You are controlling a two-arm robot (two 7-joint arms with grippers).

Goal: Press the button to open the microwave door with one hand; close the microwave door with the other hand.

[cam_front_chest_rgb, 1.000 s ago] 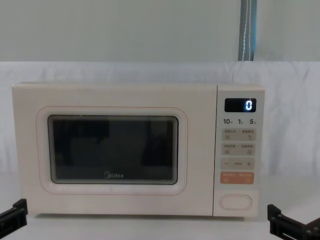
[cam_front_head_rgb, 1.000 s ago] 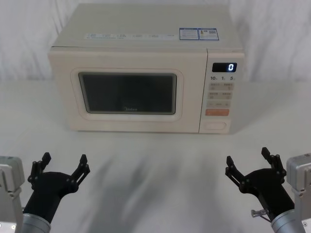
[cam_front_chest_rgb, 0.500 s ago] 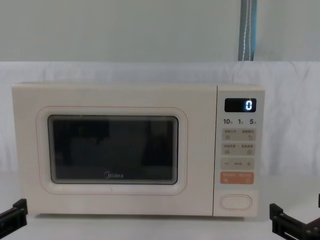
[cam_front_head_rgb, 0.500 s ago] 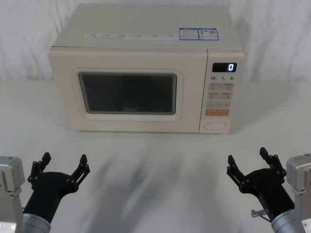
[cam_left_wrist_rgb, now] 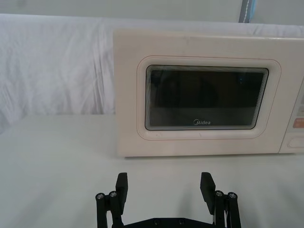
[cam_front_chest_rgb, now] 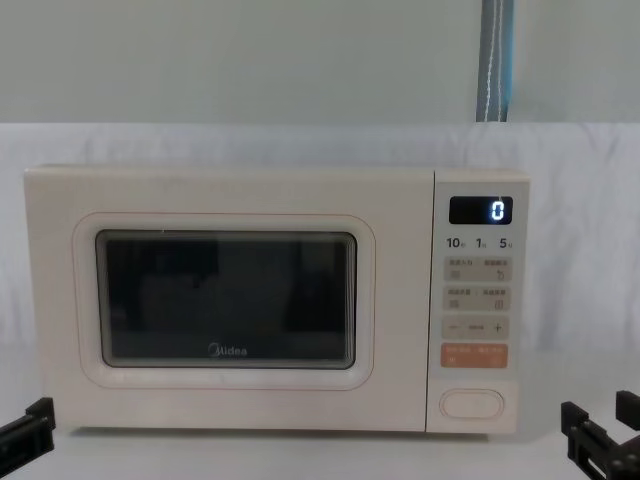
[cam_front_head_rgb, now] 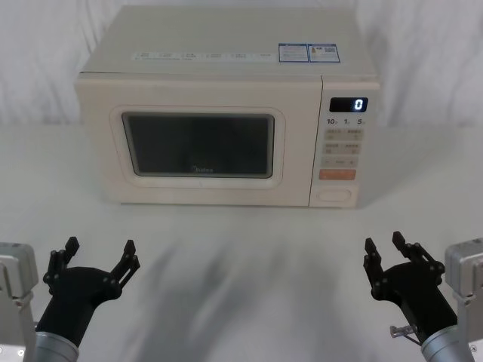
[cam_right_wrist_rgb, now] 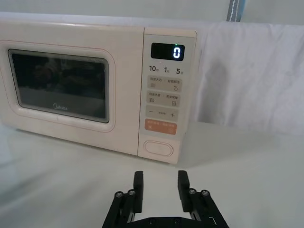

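Observation:
The cream microwave stands at the back of the table with its microwave door (cam_front_head_rgb: 196, 143) shut, the dark window and "Midea" logo facing me (cam_front_chest_rgb: 228, 300). The button (cam_front_head_rgb: 334, 195) is the wide pill-shaped key at the bottom of the control panel, below the orange key (cam_right_wrist_rgb: 159, 147) (cam_front_chest_rgb: 472, 403). My right gripper (cam_front_head_rgb: 383, 241) hovers low over the table in front of the panel, well short of it, fingers narrowly open and empty (cam_right_wrist_rgb: 160, 178). My left gripper (cam_front_head_rgb: 100, 245) rests at the near left, wide open and empty (cam_left_wrist_rgb: 164, 180).
The display (cam_front_head_rgb: 349, 105) reads 0. A white cloth drapes the wall behind. Open tabletop lies between both grippers and the microwave front. A grey-blue strap (cam_front_chest_rgb: 496, 60) hangs behind at the upper right.
The right gripper's fingers have drawn much closer together. The left gripper and the microwave have not moved.

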